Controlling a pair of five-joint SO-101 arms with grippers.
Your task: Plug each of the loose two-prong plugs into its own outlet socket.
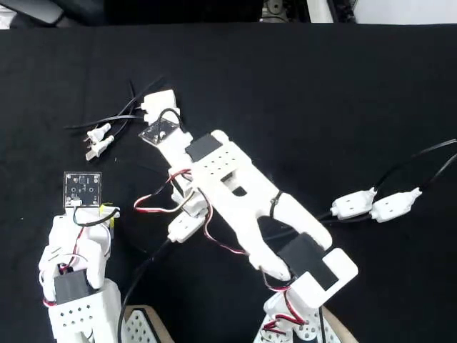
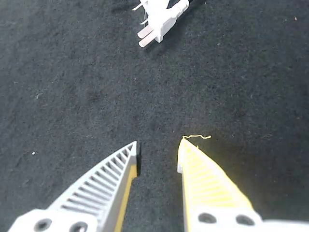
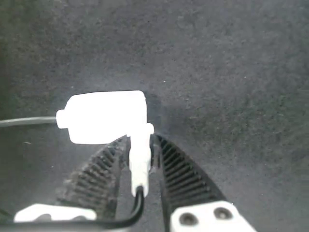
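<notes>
Two loose plugs (image 1: 102, 145): lying side by side on the black table (image 1: 343, 86), far-left area, cords trailing away.
Left gripper (image 2: 159, 145): fingers partly open, nothing between them, hanging over bare cloth, those plugs ahead of it.
Right gripper (image 3: 141, 145): clamped tight on a white plug (image 3: 139, 162), whose front end meets a white outlet socket (image 3: 104, 117); seated or not, I can't tell.
Spare sockets (image 1: 375, 205): a pair at the right, well apart from the loose plugs.

Two loose plugs (image 1: 102, 145) lie left on desk (image 1: 321, 93), two sockets (image 1: 353, 204) far right, third socket (image 1: 158, 102) to the right of the plugs, another plug (image 3: 139, 159) touching it.
</notes>
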